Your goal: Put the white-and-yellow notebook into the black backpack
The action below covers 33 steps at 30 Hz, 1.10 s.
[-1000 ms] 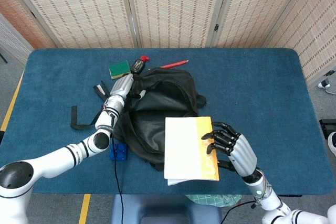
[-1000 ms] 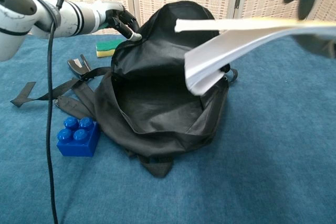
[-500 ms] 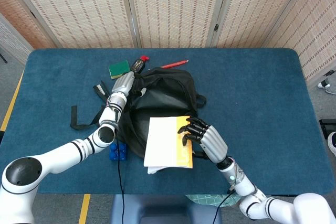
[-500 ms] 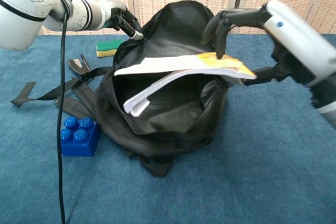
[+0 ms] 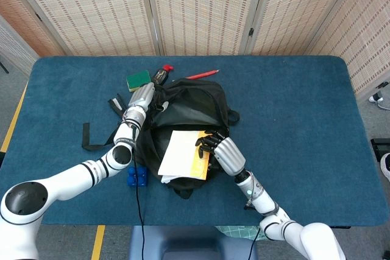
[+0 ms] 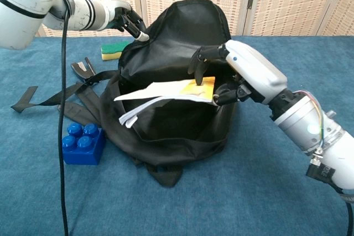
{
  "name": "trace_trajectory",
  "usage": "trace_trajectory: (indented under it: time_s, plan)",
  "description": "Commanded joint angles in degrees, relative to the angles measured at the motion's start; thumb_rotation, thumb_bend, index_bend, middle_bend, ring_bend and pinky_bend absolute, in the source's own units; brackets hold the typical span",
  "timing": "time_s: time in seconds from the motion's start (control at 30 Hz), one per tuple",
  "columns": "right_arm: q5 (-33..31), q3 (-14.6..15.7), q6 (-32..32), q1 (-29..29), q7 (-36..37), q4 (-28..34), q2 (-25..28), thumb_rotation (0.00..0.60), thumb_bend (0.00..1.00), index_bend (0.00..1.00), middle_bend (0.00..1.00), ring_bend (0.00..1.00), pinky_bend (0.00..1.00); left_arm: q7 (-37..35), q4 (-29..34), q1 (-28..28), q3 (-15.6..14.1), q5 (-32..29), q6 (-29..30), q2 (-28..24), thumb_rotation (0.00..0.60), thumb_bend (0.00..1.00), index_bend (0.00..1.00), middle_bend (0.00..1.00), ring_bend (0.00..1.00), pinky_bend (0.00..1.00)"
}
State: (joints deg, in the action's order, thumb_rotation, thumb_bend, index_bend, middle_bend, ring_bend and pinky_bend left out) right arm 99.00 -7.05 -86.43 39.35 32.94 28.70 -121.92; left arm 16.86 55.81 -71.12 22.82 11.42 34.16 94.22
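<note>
**Notebook at the backpack opening**

Currently the right hand [image 6: 235, 75] grips the white-and-yellow notebook [image 6: 166, 93] at its yellow edge, with dark fingers [image 6: 198, 62] curled over the top cover and the thumb below. The notebook lies nearly flat across the mouth of the black backpack [image 6: 166, 131], its yellow end over the right side of the opening and its white end reaching toward the left rim. The lower pages sag apart from the top cover at the white end. In the head view the notebook [image 5: 183, 155] covers much of the opening, with the right hand [image 5: 218, 148] just beside its yellow strip.

The left hand [image 6: 128, 21] pinches the upper rim of the backpack at the far left side of the opening and holds that fabric raised; its fingers are closed on the rim. In the head view the left hand [image 5: 145, 97] sits at the top-left edge of the backpack [image 5: 195, 105].

The backpack lies on the blue tabletop [image 5: 292, 101] with its opening facing up and its straps [image 6: 50, 99] spread to the left.

Other items on the tabletop:
- a blue toy brick [image 6: 82, 142], just beside the backpack's left side;
- a green-and-yellow sponge [image 5: 138, 80];
- a red pencil [image 5: 203, 74];
- a small dark bottle with a red cap [image 5: 161, 73].

No writing or brand label can be read on any item.
</note>
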Motion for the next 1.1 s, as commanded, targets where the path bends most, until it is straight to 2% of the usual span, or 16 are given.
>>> trace_trajectory:
  time_s: [0.03, 0.23, 0.43, 0.7, 1.1]
  plan:
    - [-1.12, 0.41, 2.63, 2.73, 0.27, -8.76, -4.49, 0.6, 0.58, 0.8, 0.44, 0.42, 0.26, 0.0, 0.22, -0.04, -0.14, 0.0, -0.02, -0.13, 0.6, 0.79, 0.67, 0.3, 0.21, 0.01]
    - [-1.48, 1.57, 4.14, 4.56, -3.61, -15.42, -6.93, 0.6, 0.58, 0.8, 0.44, 0.42, 0.26, -0.15, 0.8, -0.02, -0.49, 0.26, 0.03, -0.48, 0.6, 0.79, 0.67, 0.29, 0.21, 0.0]
    - [-2.54, 2.11, 6.59, 5.9, -9.01, -18.32, -8.01, 0.6, 0.59, 0.8, 0.45, 0.43, 0.26, -0.62, 1.14, 0.16, -0.61, 0.5, 0.13, -0.87, 0.6, 0.79, 0.67, 0.29, 0.21, 0.0]
    - [-3.19, 3.33, 10.24, 8.11, -16.42, -19.22, -8.08, 0.6, 0.6, 0.81, 0.45, 0.45, 0.25, -1.29, 1.61, 0.58, -0.87, 1.05, 0.14, -1.4, 0.6, 0.79, 0.67, 0.29, 0.2, 0.0]
    - [-5.18, 3.34, 14.01, 10.76, -24.34, -19.59, -8.08, 0.6, 0.61, 0.82, 0.44, 0.45, 0.25, -2.49, 2.29, 1.11, -0.97, 1.9, -0.1, -2.23, 0.6, 0.79, 0.67, 0.29, 0.2, 0.0]
